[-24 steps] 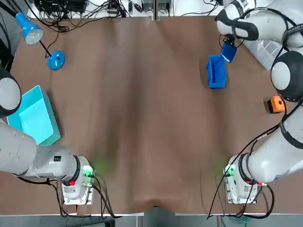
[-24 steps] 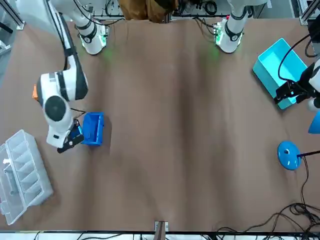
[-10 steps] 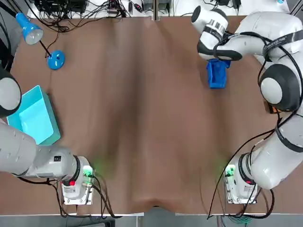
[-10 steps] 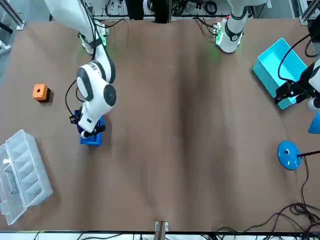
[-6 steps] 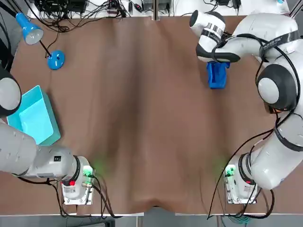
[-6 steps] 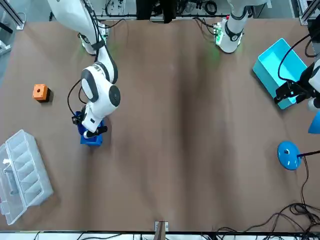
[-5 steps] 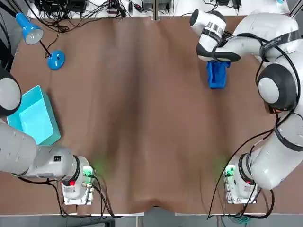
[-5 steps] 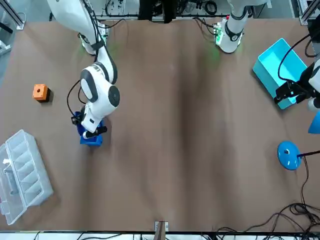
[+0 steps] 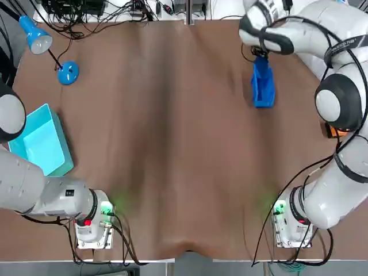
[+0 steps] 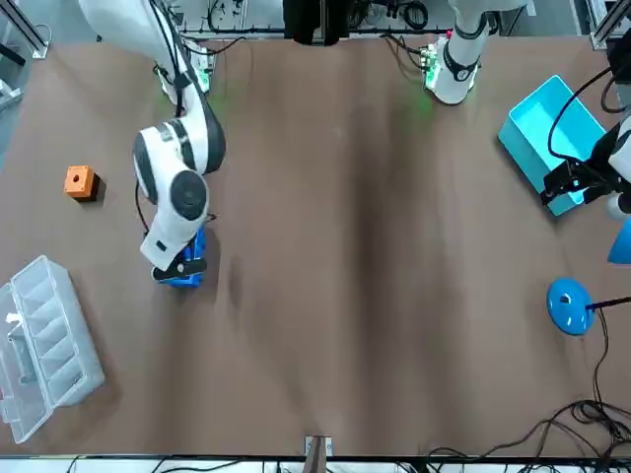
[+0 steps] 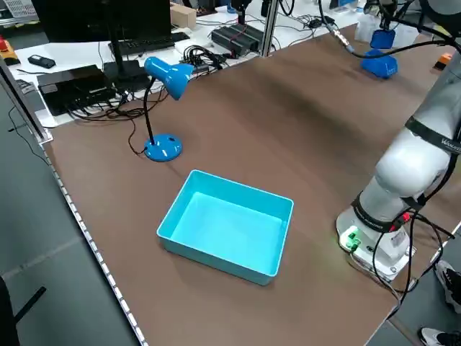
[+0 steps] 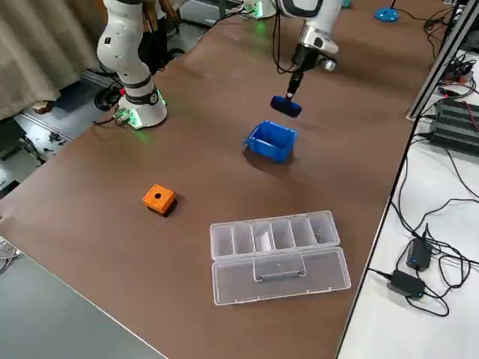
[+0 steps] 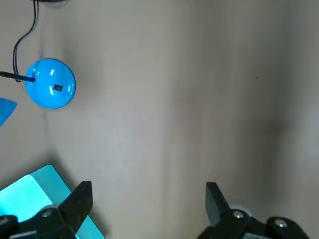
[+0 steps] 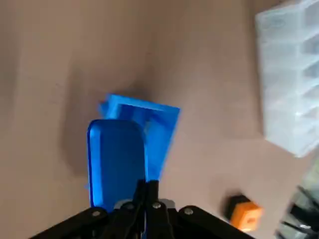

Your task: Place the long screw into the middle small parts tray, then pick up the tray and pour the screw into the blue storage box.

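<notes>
My right gripper (image 14: pixel 146 185) is shut on the rim of a small blue parts tray (image 14: pixel 117 162), which hangs from its fingers. Directly beneath the tray, the blue storage box (image 14: pixel 160 128) stands on the table. From the right side, the tray (image 12: pixel 287 107) is lifted clear of the box (image 12: pixel 272 140), with the gripper (image 12: pixel 293 88) above it. From overhead the box (image 9: pixel 263 86) lies at the far right. No long screw shows in any view. My left gripper (image 13: pixel 147 199) is open and holds nothing, near the cyan bin.
A clear compartment organizer (image 12: pixel 273 243) with its lid open lies at the right edge, with an orange block (image 12: pixel 159 198) nearby. A cyan bin (image 9: pixel 40 141) and a blue desk lamp (image 9: pixel 68 73) stand on the left. Cables run along the far edge.
My right arm carried the small blue tray from beside the blue box to over it, then drew back toward the far edge and rose. The left arm has not moved.
</notes>
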